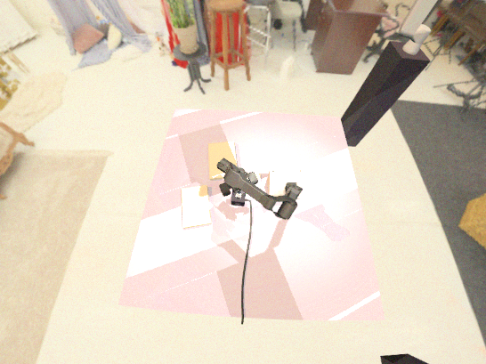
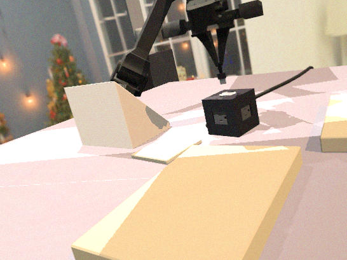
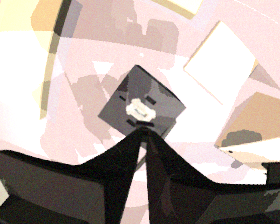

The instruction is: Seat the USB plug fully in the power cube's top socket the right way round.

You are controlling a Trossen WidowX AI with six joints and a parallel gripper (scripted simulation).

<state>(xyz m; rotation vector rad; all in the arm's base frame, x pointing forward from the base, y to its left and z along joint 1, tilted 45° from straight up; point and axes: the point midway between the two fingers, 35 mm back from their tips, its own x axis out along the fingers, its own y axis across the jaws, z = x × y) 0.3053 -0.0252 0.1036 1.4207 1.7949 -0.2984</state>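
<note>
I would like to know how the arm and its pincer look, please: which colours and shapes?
The arm is dark grey to black, with slim straight links and bulky, blocky joints. The pincer is black, its two fingers tapering to narrow tips.

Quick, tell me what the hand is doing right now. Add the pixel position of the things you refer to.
Hand [image 2: 220,67] [image 3: 144,135]: closed on the USB plug [image 2: 222,76], holding it in the air above the power cube [image 2: 222,115] [image 3: 116,112].

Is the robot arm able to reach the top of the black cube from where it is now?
Probably yes: the pincer, shut on the plug, hangs just above the cube, and I see nothing between them.
</note>
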